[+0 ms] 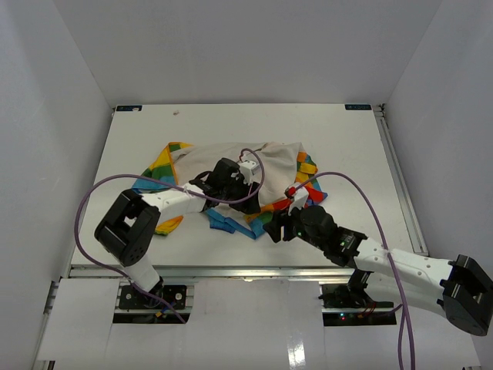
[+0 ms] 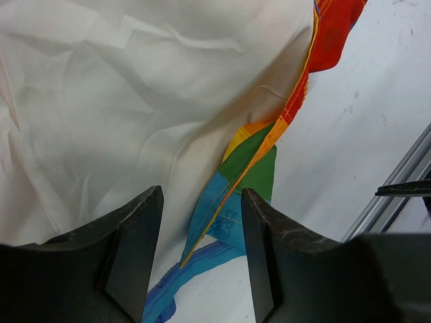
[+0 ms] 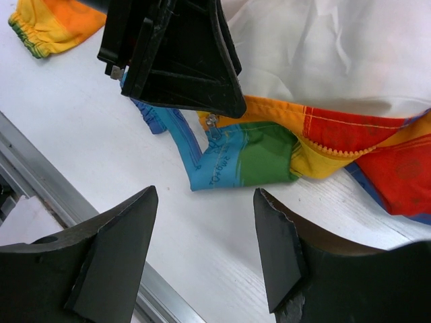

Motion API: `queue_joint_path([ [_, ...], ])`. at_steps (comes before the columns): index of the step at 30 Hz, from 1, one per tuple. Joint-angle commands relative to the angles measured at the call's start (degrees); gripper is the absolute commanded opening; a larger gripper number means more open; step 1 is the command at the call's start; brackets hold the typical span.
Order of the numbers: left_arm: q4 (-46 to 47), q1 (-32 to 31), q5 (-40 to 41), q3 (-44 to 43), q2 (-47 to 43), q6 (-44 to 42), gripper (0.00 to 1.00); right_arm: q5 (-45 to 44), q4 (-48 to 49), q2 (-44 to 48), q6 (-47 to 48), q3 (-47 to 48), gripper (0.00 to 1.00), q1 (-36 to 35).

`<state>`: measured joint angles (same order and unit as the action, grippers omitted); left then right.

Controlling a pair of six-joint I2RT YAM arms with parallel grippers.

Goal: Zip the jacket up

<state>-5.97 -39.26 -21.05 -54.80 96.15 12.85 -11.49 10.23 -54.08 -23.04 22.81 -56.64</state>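
The jacket [image 1: 254, 173] lies crumpled at the table's middle, cream lining up, with rainbow blocks at its edges. My left gripper [image 1: 225, 196] hovers over its near hem. In the left wrist view the left gripper [image 2: 202, 202] is open, and the blue and green hem [image 2: 232, 195] with its orange zip tape runs between the fingers, apart from both. My right gripper [image 3: 205, 202] is open above bare table, just short of the hem's blue-green corner [image 3: 236, 165]. A small metal zip pull [image 3: 213, 125] shows under the left gripper [image 3: 195, 81]. The right gripper [image 1: 277, 227] sits at the jacket's near right.
An aluminium rail [image 3: 40, 168] runs along the table's near edge, close behind the right gripper. An orange elastic cuff [image 3: 47, 27] lies to the left. Purple cables [image 1: 92, 193] loop off both arms. White walls enclose the table [image 1: 347, 139].
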Motion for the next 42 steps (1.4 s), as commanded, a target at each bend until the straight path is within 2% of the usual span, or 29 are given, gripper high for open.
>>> queue_joint_path([
  [1, -1.6, -1.2, -2.4, -2.9, 0.3, -1.8, 0.59, -2.3, 2.1, -0.3, -1.1, -1.5, 0.65, 0.1],
  [9, -5.5, -3.5, 0.7, -8.2, 5.1, -2.5, 0.57, -4.6, 5.0, 1.1, -3.5, -3.8, 0.64, 0.2],
  [13, -7.1, -4.3, 0.9, -10.6, 7.9, -2.3, 0.52, -4.6, 7.2, -0.3, -5.0, -5.4, 0.64, 0.3],
  [15, -7.4, -4.2, 1.1, -11.0, 8.8, -1.7, 0.39, -4.5, 7.6, -0.7, -5.2, -5.5, 0.64, 0.3],
  [18, -6.5, -4.2, -0.2, -10.8, 8.0, 0.0, 0.11, -4.7, 8.2, -0.9, -5.3, -5.7, 0.64, 0.4],
  [20, -4.5, -4.2, -2.6, -10.2, 6.6, 2.1, 0.0, -4.8, 9.4, -0.7, -5.5, -6.5, 0.64, 0.4],
  [29, 9.3, -3.6, -14.4, -5.2, 1.5, 14.3, 0.0, -5.4, 14.7, 2.9, -7.8, -9.6, 0.61, 1.1],
  [32, 19.7, -2.8, -18.6, -0.4, -1.0, 18.9, 0.0, -6.8, 16.4, 5.5, -9.0, -12.4, 0.59, 1.7],
  [36, 30.4, -1.6, -22.4, 4.8, -2.1, 22.8, 0.0, -7.2, 19.0, 8.6, -9.3, -15.1, 0.59, 2.6],
  [42, 38.2, -1.3, -26.8, 6.8, -1.9, 26.5, 0.0, -6.4, 21.1, 10.4, -9.8, -16.5, 0.59, 4.0],
])
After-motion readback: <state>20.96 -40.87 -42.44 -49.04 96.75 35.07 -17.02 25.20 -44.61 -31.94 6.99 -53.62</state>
